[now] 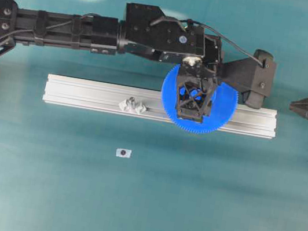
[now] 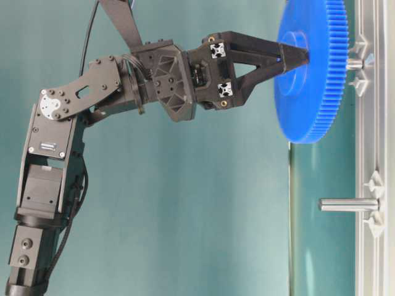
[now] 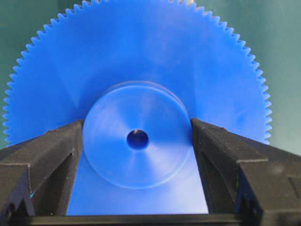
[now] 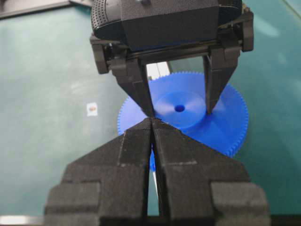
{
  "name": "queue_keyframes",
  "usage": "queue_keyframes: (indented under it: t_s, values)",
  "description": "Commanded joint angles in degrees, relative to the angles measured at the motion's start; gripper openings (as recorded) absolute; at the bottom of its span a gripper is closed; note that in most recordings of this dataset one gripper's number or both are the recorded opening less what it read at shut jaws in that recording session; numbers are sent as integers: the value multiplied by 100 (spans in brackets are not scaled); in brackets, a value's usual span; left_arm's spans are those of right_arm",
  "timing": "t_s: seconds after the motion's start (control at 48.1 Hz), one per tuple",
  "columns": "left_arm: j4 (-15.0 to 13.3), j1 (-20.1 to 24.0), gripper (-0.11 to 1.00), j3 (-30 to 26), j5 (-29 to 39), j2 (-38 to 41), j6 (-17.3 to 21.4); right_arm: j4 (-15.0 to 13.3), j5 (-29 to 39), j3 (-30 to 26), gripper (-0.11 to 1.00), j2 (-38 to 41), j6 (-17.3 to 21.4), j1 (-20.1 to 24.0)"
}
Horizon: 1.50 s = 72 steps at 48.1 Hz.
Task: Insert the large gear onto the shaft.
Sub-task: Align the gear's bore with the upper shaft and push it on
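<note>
We see the left gripper, jaws spread wide, clasping the raised round hub of the bright-blue, fine-toothed plastic disc gear. Directly beyond the gripper, the gear's centre hole sits over a short silvery pin shaft on the grooved aluminium rail. A second look-alike pin stands well aside. The right gripper rests nearby with fingers pressed together, empty, above the teal surface.

no readable text, labels, numbers or signs anywhere
</note>
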Motion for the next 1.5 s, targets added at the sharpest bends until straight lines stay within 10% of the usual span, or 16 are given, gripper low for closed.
queue_keyframes:
  t_s: [0.0,1.476]
  values:
    - [26,97,76,-158,-62,-132,26,0,-35,-62,7,53,53,-18]
    - [18,53,77,-62,-211,-158,97,0,-35,-62,7,44,53,-9]
